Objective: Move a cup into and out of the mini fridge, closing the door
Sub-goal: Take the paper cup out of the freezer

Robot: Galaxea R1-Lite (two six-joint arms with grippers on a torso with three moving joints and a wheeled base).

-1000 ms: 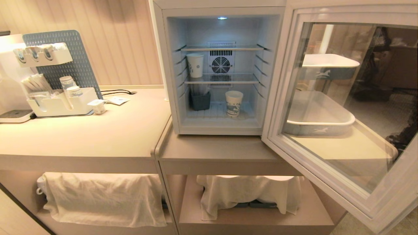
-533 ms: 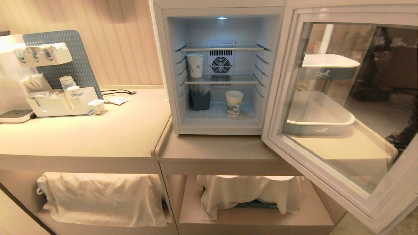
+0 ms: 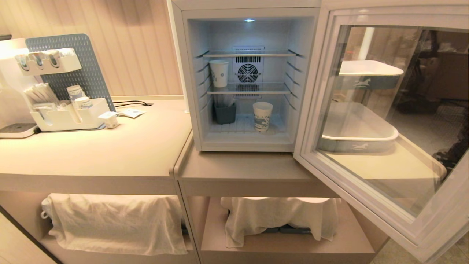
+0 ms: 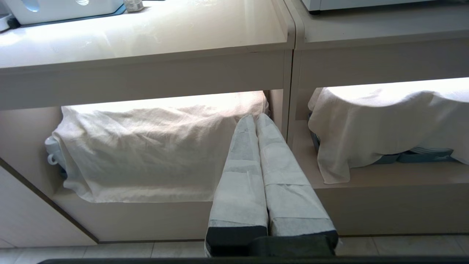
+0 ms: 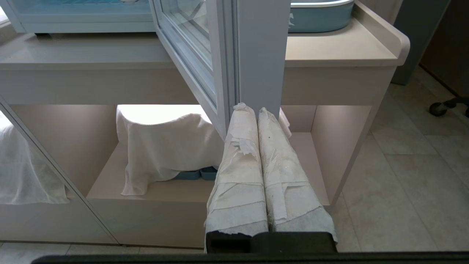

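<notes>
Cup (image 3: 218, 73): upright on the middle wire shelf of the fridge, at its left side, beside the round rear fan (image 3: 248, 72); white with a few small blue marks.
Second cup (image 3: 262, 116): blue-patterned, upright on the fridge floor, right of centre.
Dark bin (image 3: 224, 112): on the fridge floor under the shelf, left of the patterned cup.
Fridge (image 3: 190, 80): white, on the right-hand counter (image 3: 242, 167), interior lit from the top.
Door (image 3: 428, 227): swung wide to the right, glass pane facing the head camera; two blue-and-white trays (image 3: 357, 137) show through it.
Left gripper (image 4: 255, 118): low in front of the left cabinet, fingers wrapped in white and pressed together, holding nothing; pointed at a white cloth (image 4: 146, 146) on the lower shelf.
Right gripper (image 5: 249, 109): low, just under the door's outer edge (image 5: 262, 51), wrapped fingers closed on nothing.
Left counter (image 3: 110, 146): white organizer (image 3: 67, 117) with sachets and cups before a blue pegboard (image 3: 86, 69); a small creamer tub (image 3: 110, 120) just beside it.
Lower shelves: a white cloth (image 3: 117, 222) draped in each bay.
</notes>
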